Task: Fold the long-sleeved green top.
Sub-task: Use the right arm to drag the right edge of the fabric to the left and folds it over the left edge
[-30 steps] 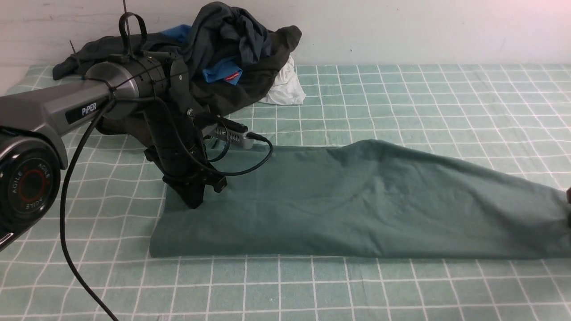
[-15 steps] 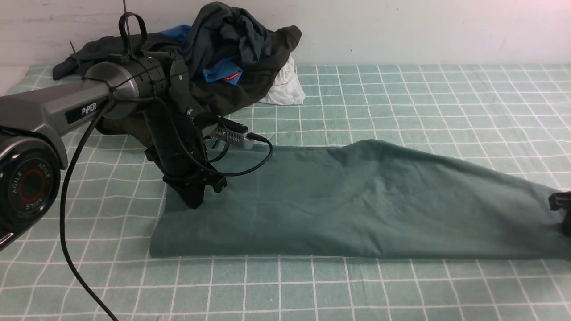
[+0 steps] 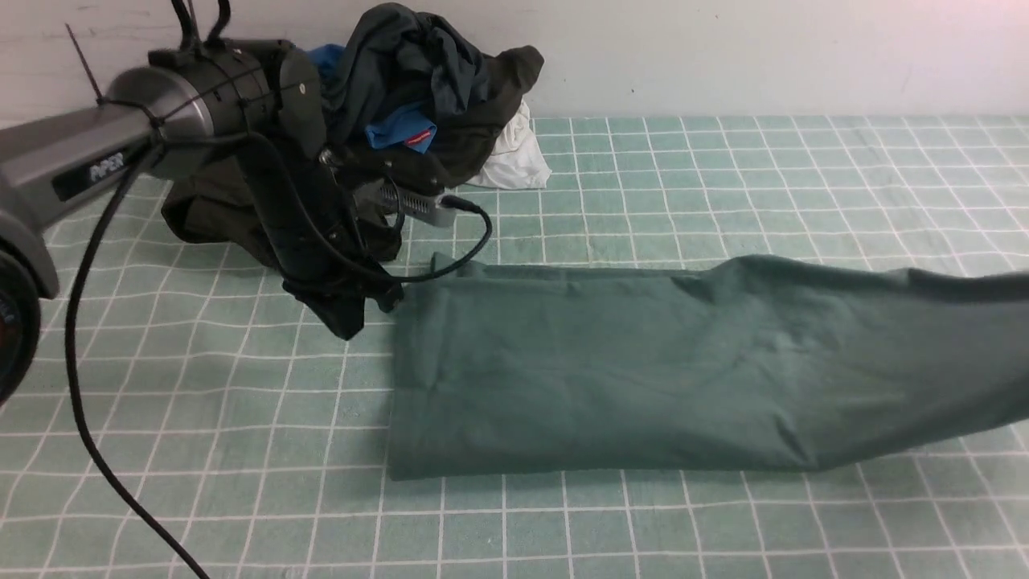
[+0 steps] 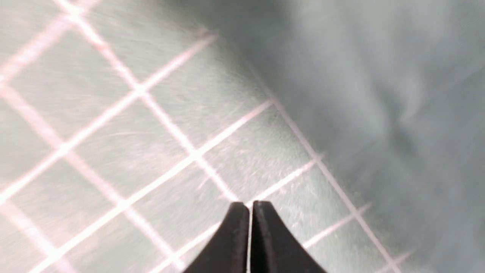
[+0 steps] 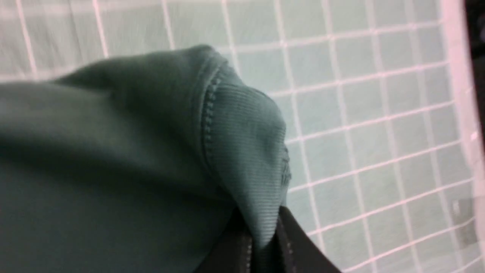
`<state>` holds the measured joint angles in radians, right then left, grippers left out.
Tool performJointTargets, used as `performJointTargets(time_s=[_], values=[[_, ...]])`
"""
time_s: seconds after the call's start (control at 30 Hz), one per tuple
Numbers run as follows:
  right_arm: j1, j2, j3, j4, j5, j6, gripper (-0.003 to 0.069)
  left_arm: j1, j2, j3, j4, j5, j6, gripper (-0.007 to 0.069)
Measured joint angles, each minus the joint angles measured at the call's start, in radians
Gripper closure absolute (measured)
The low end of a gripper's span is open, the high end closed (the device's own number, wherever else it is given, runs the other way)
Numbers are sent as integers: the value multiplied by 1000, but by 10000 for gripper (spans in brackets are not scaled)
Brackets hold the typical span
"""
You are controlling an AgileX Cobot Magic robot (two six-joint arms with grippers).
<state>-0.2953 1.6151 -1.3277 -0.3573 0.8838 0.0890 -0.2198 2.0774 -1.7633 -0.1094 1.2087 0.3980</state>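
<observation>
The green long-sleeved top point(image 3: 643, 370) lies as a long folded band across the checked cloth, its right end lifted and running out of the front view. My left gripper point(image 3: 347, 330) hangs shut and empty just left of the top's left edge, over bare cloth. In the left wrist view the left gripper point(image 4: 248, 204) has its tips pressed together, with the top point(image 4: 398, 94) off to one side. My right gripper point(image 5: 260, 222) is shut on the top's ribbed band point(image 5: 246, 144), and the fabric point(image 5: 113, 151) drapes away from it. The right arm is outside the front view.
A heap of dark garments point(image 3: 434, 88) with a blue piece point(image 3: 399, 129) and a white cloth point(image 3: 514, 161) sits at the back left against the wall. The left arm's black cable point(image 3: 80, 402) trails over the checked table cover point(image 3: 723, 177).
The right gripper has shut on the ribbed band and drawn the top to the right. The left gripper has risen off the top and now hangs beside its left edge.
</observation>
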Motion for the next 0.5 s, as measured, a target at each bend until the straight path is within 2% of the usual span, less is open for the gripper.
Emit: performJointTargets(time_s=[0.13,0.2,0.3,0.43,0.5], values=[[50,-75,-93,67,40,-72,636,10,-41,0,4,1,0,627],[146,-95,-173,155,92,-157,636,24,-61,0,8,-1,0,627],[284,-82,-226,252,139,-218,636,41,-69,-1,9,-1,0,627],[491,-8,-241,335,152,-239,636,69,-72,-2,9,3,0,627],[538,19,-242,357,148,-239,636,76,-74,-2,9,4,0,627]])
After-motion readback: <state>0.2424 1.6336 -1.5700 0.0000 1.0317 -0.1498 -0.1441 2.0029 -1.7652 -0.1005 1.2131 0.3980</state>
